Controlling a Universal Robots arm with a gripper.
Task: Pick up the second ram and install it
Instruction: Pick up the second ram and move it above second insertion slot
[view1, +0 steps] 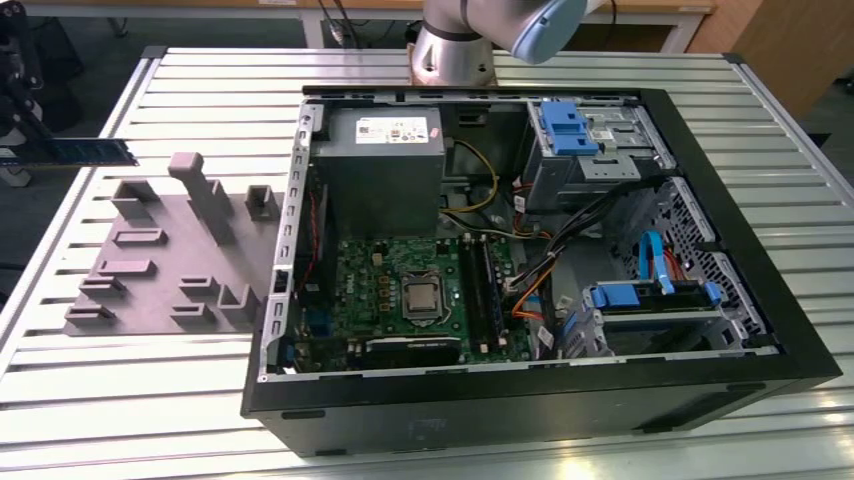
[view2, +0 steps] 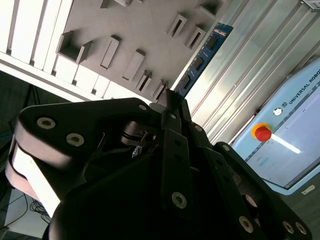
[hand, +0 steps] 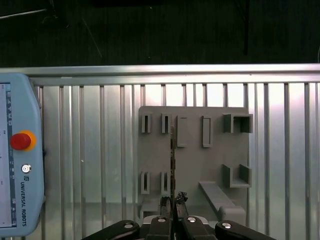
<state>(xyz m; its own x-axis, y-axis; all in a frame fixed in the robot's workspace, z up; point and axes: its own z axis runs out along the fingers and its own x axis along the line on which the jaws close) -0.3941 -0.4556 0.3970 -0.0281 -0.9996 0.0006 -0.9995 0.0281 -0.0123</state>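
Observation:
My gripper (view1: 16, 152) is at the exterior view's far left, raised over the table edge and shut on the second ram (view1: 96, 152). The ram is a thin, dark board that sticks out level toward the exterior view's right, above the grey holder plate (view1: 160, 250). In the second wrist view the ram (view2: 202, 56) reaches out past the black fingertips (view2: 172, 102), its chips visible. The first wrist view has the ram (hand: 172, 155) edge-on, running out from the gripper (hand: 172, 201) over the holder plate (hand: 215, 150).
The open black computer case (view1: 534, 400) lies on the slatted metal table (view1: 160, 90), with the green motherboard (view1: 400, 290), its long black slots (view1: 477, 290) and the grey power-supply box (view1: 378, 165) inside. A pale blue pendant (hand: 17, 155) lies beside the holder plate. The arm's base (view1: 451, 50) stands behind the case.

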